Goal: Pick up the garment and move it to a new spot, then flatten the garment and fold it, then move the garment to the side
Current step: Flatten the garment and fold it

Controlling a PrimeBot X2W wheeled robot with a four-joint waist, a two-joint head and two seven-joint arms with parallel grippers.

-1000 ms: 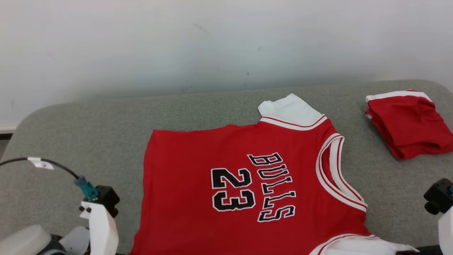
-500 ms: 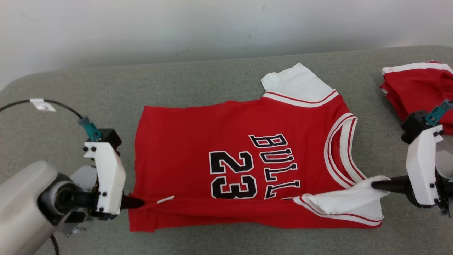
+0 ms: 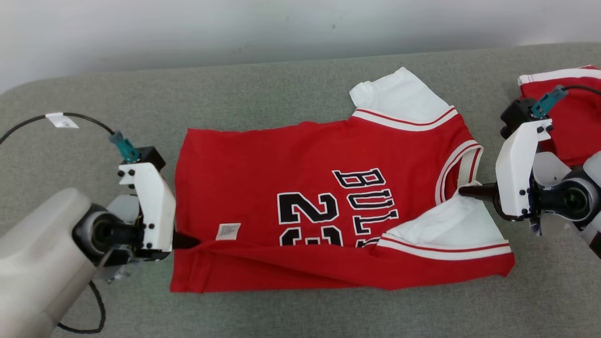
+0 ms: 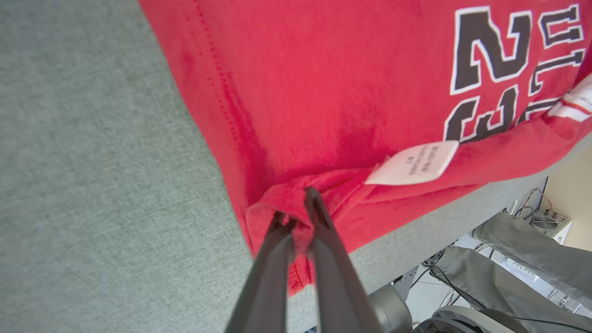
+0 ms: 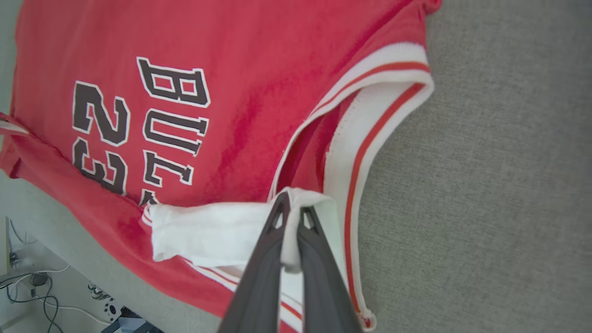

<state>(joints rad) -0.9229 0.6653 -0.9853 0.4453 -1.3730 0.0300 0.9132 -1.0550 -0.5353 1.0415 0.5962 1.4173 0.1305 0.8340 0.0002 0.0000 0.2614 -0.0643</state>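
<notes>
You have the red jersey lying across the middle of the head view on the grey counter, hem toward the left of the frame and neck toward the right, so the "23" and "BULLS" print reads sideways. Its lower edge is doubled up over the front and hides the bottom of the print. Your left end effector, at the lower left of the frame, is clamped on the jersey's hem. In the left wrist view the end effector has a bunched fold of the jersey pinched between its two dark fingers, with a white label just to the right of the grip; in the head view that label sits just right of the fingertips. Your right end effector, at the middle right, is closed on the near white sleeve, right beside the striped neckline. The right wrist view shows the end effector pinching the edge of that sleeve, with the jersey spread above it. The far sleeve lies flat at the top of the jersey. A second red garment, folded, sits at the right edge of the frame, partly behind your right arm and apart from the jersey.
</notes>
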